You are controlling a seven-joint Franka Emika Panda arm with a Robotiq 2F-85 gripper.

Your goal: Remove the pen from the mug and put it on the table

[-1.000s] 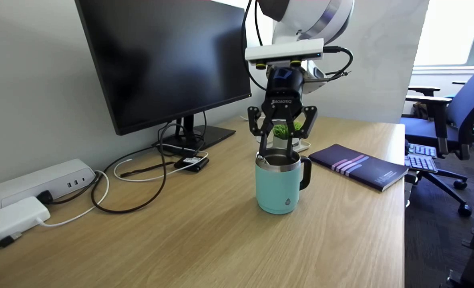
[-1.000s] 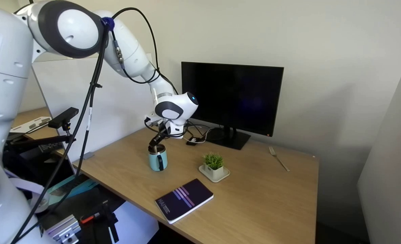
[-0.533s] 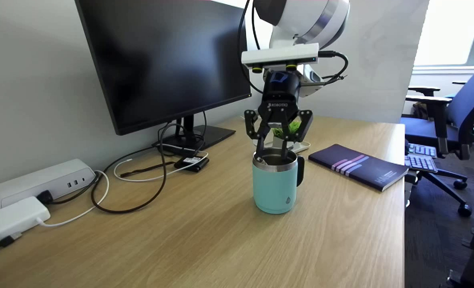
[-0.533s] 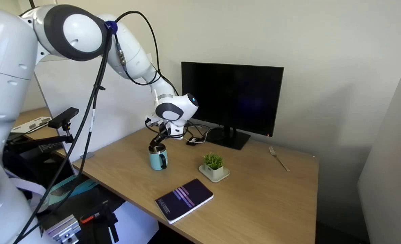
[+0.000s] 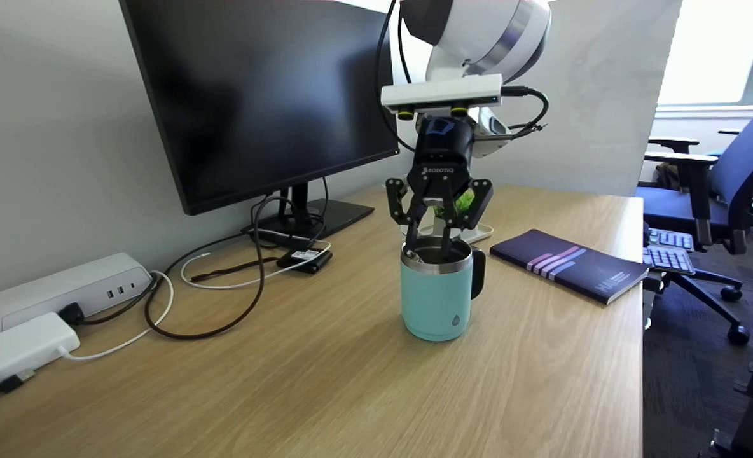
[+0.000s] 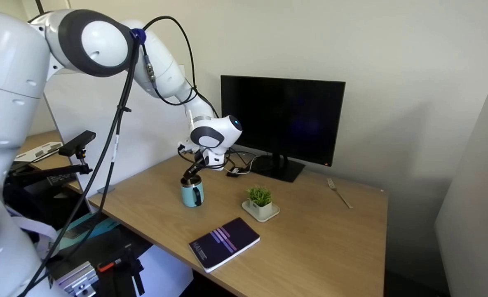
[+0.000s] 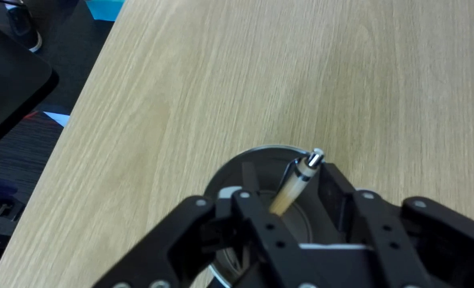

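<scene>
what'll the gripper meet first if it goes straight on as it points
Probably the mug, at its rim or inner wall; depth is unclear. The pen shows between the open jaws.

In an exterior view, table [image 5: 325, 394] leaves passage near and left of mug [image 5: 435, 302]. Monitor [image 5: 275, 102] blocks far left, potted plant [image 5: 463, 203] far, notebook [image 5: 570, 264] far right.

ROBOTIQ across your gripper [image 5: 428, 248] in an exterior view, what looks like HAI on the dark notebook [image 6: 224, 244], its smaller print unreadable, a drop-shaped mark on the mug [image 5: 435, 298]
</scene>
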